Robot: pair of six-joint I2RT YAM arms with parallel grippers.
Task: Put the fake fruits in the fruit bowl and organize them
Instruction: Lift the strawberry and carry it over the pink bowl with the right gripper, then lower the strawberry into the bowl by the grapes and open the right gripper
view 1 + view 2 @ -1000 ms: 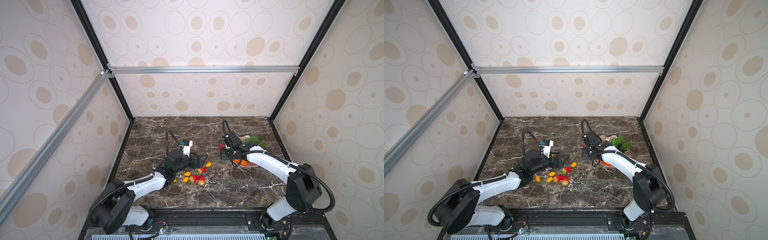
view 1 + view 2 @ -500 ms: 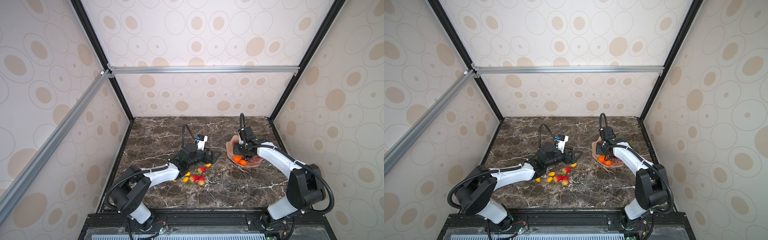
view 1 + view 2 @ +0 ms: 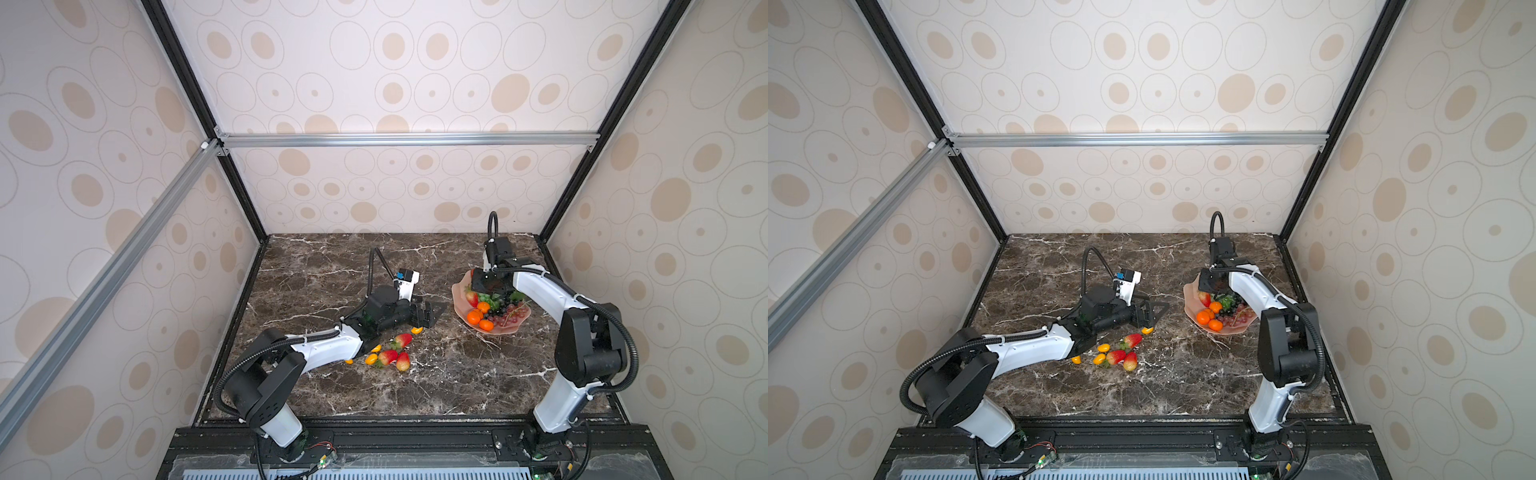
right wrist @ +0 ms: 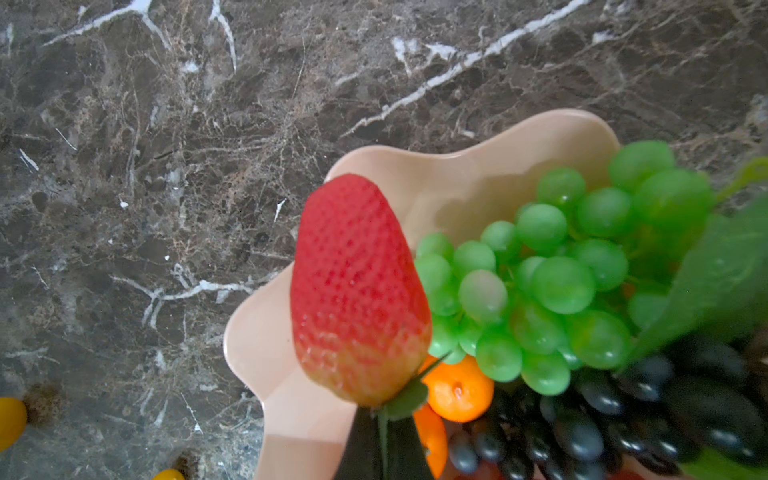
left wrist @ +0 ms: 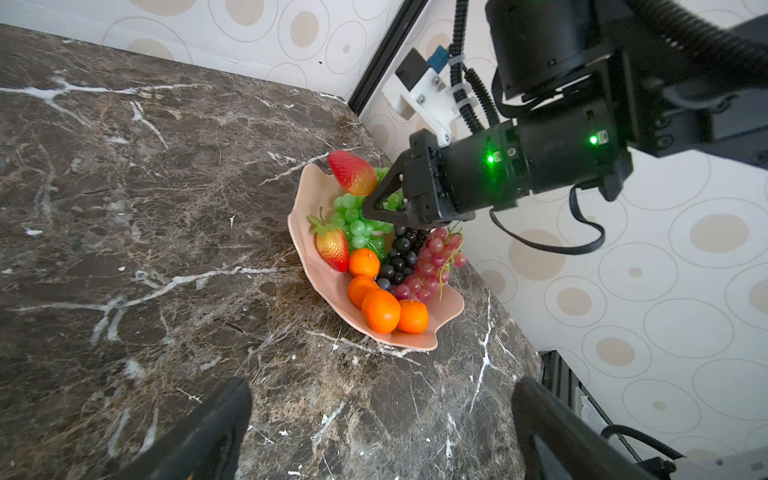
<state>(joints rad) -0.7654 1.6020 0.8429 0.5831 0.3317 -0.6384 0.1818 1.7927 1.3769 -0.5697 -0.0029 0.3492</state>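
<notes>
Red strawberry (image 4: 357, 291) pinched in closed R tool (image 4: 380, 440) over pink fruit bowl (image 4: 469, 183); L tool (image 3: 430, 312) wide open, empty

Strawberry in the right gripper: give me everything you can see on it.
The strawberry is glossy plastic, red with dimpled seeds, fading to yellow-orange at its wide end, where a green leaf cap sits. The right gripper is shut on that cap end, so the pointed tip faces away from it. It hangs over the bowl rim, beside the green grapes; whether it touches them is unclear.
</notes>
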